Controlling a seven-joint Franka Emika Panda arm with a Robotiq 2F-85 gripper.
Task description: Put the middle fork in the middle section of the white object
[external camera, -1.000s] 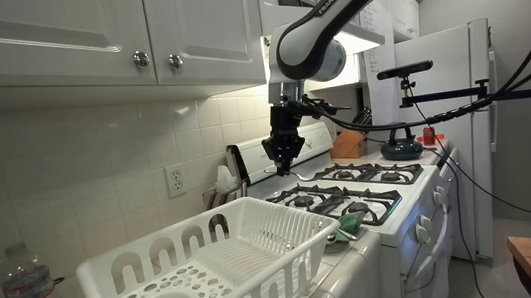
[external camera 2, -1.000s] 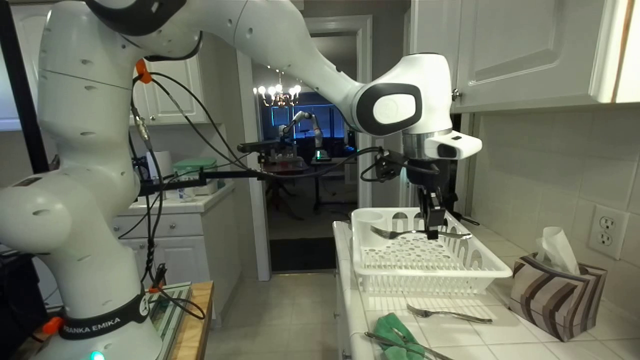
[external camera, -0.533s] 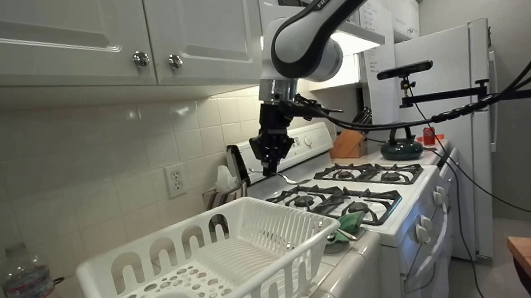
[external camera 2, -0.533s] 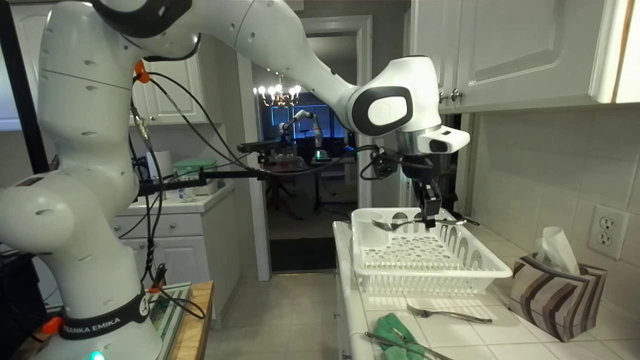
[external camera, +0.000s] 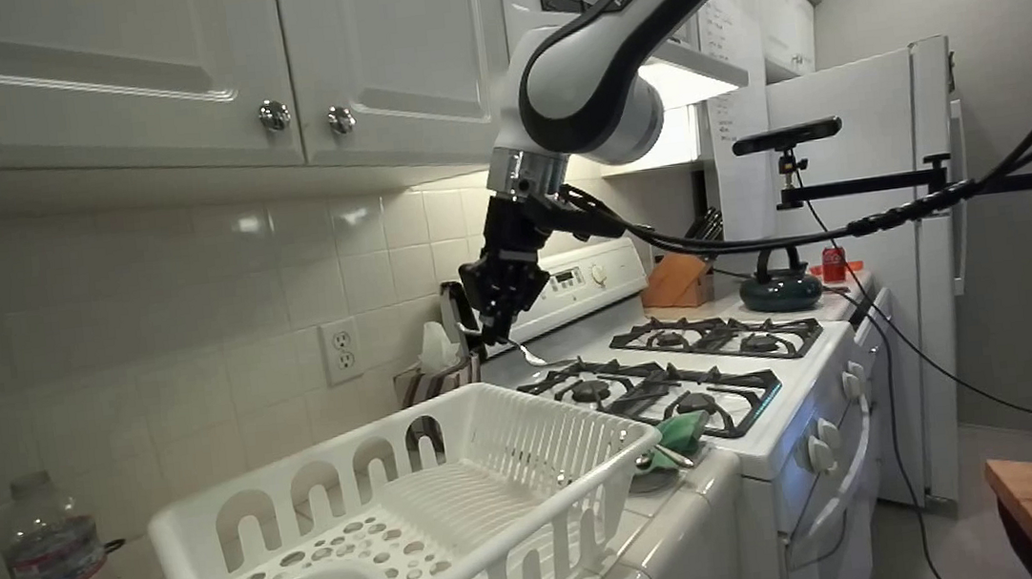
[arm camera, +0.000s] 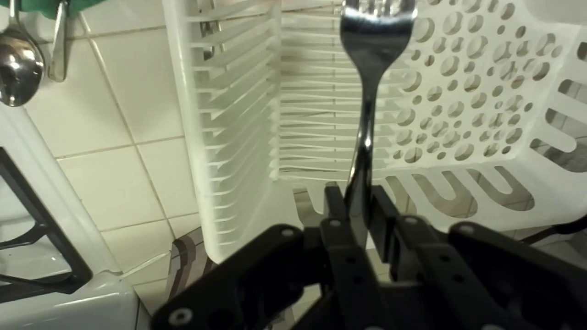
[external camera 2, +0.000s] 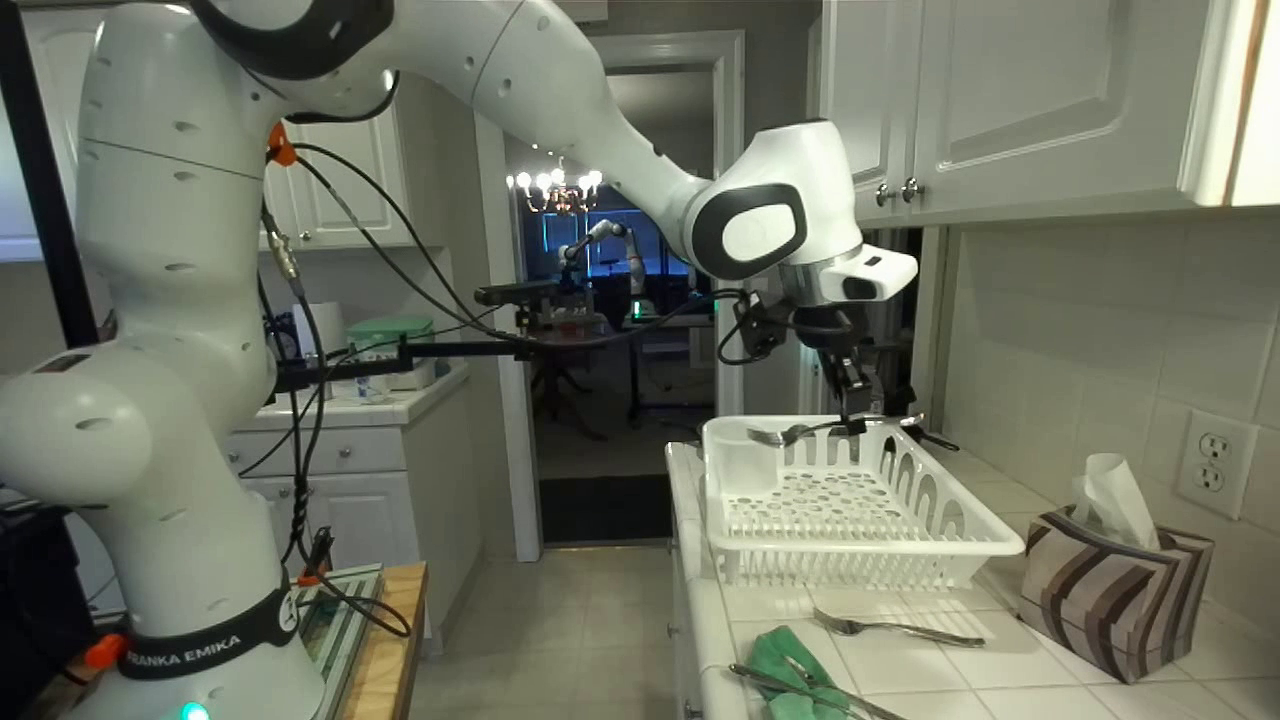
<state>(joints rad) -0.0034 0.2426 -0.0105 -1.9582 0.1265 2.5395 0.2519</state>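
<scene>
"Looking at the fork (arm camera: 368,107), what do you make of it?"

"Slim and shiny, dark grey metal with a bright glint low on the neck. The broad head tapers smoothly into that thin neck; the tines catch the light, their tips hard to make out at the top of the wrist view."

"And the pincer (arm camera: 360,201)?"

"Narrow, holding the fork about midway along its length."

"Level?"

"Tilted. In both exterior views the tines sit lower than the handle's end. They point toward the tabletop's (external camera 2: 935,672) aisle edge, the handle toward the wall edge."

"Where is it, then?"

"Up in the air, apart from the tabletop and the white rack (external camera 2: 860,548). The wrist view shows it across the rack's slats, the pincer across the long wall-side rim; how much of the fork is straight above the rack I can't tell."

"And around it?"

"The rack stands near the aisle edge. Just off its short side, in an exterior view, a second fork (external camera 2: 895,628) lies on the tabletop. A green cloth (external camera 2: 775,652) is by the aisle edge, a spoon (arm camera: 19,68) near it in the wrist view, and a striped tissue box (external camera 2: 1110,590) stands near the wall edge."
</scene>
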